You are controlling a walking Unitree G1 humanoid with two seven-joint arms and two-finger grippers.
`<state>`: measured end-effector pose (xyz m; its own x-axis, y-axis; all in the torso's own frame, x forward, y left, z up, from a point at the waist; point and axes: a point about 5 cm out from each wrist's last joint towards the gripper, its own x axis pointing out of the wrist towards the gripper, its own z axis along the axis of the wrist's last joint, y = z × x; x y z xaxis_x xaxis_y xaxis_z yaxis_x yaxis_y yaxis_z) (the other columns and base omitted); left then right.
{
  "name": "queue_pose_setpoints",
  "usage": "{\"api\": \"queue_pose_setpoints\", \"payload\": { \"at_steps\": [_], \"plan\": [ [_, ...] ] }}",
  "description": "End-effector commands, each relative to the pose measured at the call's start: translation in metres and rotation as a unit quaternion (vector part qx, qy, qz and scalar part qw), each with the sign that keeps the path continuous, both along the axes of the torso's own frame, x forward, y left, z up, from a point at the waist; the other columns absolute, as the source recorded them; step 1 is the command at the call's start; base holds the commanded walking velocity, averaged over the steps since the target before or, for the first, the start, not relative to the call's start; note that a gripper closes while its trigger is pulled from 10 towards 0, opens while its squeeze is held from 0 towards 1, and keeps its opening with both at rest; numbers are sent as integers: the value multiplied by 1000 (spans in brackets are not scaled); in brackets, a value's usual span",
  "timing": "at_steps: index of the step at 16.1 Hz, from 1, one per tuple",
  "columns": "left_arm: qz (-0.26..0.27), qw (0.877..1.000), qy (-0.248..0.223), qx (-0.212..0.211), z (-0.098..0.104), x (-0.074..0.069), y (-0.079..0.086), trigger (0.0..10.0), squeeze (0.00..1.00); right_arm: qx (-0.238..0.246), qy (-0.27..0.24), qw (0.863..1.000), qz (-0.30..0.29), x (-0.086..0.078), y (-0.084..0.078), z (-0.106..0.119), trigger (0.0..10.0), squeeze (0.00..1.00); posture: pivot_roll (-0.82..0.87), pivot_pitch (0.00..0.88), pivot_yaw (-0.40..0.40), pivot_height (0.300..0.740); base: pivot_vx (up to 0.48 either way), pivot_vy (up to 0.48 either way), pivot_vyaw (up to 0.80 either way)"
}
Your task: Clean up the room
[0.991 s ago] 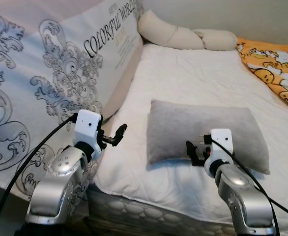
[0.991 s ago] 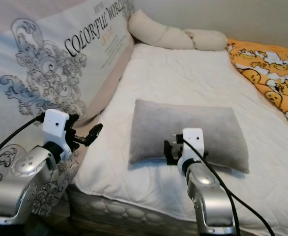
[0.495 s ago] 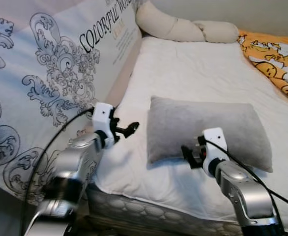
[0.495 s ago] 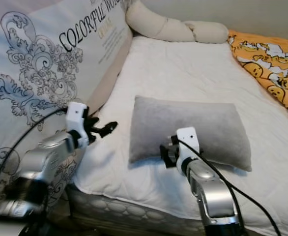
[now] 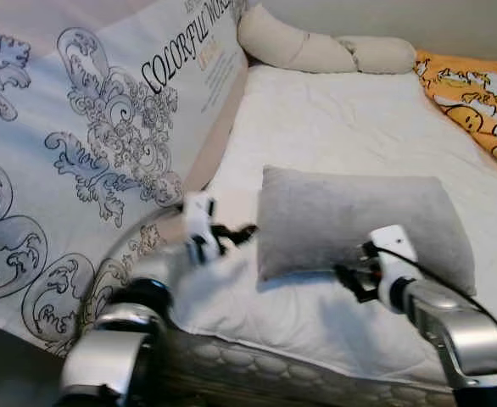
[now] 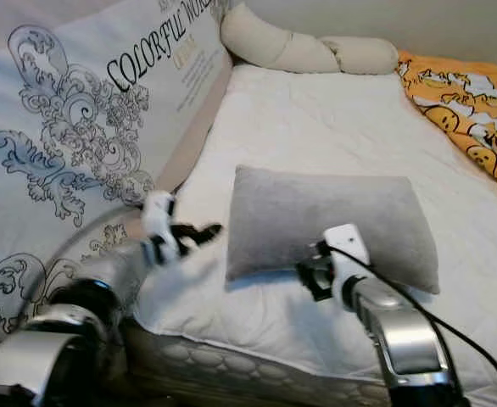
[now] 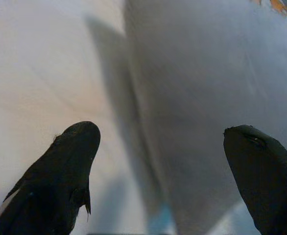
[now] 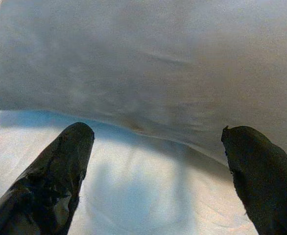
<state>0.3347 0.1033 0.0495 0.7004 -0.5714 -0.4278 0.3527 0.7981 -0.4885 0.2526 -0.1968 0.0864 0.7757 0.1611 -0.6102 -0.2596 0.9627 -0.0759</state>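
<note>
The soft grey rectangular pillow [image 5: 363, 225] lies flat on the white quilted mattress [image 5: 342, 127]. I have my left gripper [image 5: 236, 231] beside its end and right gripper [image 5: 350, 275] at its near edge, both spread wide; I'd bite deep into the fabric before lifting

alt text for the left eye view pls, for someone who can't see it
A grey pillow lies on a white bed, with the left gripper at its left edge and the right gripper at its near edge, both open. A large printed cloth cover hangs left of the bed.
</note>
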Motion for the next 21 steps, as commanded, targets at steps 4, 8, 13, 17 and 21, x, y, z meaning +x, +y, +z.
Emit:
{"api": "queue_pose_setpoints", "payload": {
  "at_steps": [4,8,13,17,21],
  "plan": [
    [-27,999,-4,-18,-4,-6,-40,10000,0,-4,-17,999,-28,-17,-13,16,10000,1000,-264,0,56,740,0,0,0],
    [-43,999,3,-24,-9,-17,-69,10000,0,-9,-27,999,-30,-21,-16,26,10000,1000,-343,0,63,740,0,0,0],
    [-11,999,-8,33,-14,-19,-76,0,0,-8,-7,1000,3,-30,-12,26,10000,0,-373,0,67,740,0,0,0],
    [0,999,-16,33,-12,-16,-75,0,0,5,26,998,57,-39,-5,22,10000,0,-366,0,62,740,0,0,0],
    [-10,1000,-20,21,-10,-17,-77,0,0,71,19,980,185,-46,9,35,10000,0,-353,0,61,740,0,0,0]
  ]
}}
